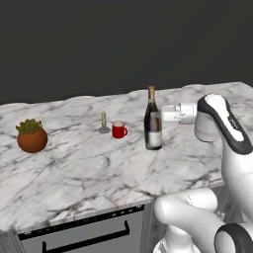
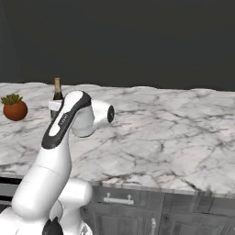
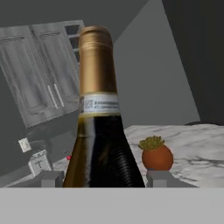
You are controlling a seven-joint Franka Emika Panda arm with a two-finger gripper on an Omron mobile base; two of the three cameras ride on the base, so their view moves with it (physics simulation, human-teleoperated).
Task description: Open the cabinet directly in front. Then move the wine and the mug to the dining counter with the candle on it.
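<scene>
Two rear base views sharing marble dining counter (image 1: 74, 168), hand view seemingly tight on wine (image 3: 103, 144)

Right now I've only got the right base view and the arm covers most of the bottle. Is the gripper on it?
Observer: Yes. In the hand view the gripper has a tip against each side of the wine, below its shoulder.
Operator: Is it lifted or down?
Observer: Lifted, as far as I can tell. In the left base view it is held upright with its base above the dining counter.
Operator: Can't see the mug. Where is it?
Observer: On the same counter, apart from the bottle on the potted plant's side. The mug is upright, right beside the candle.
</scene>
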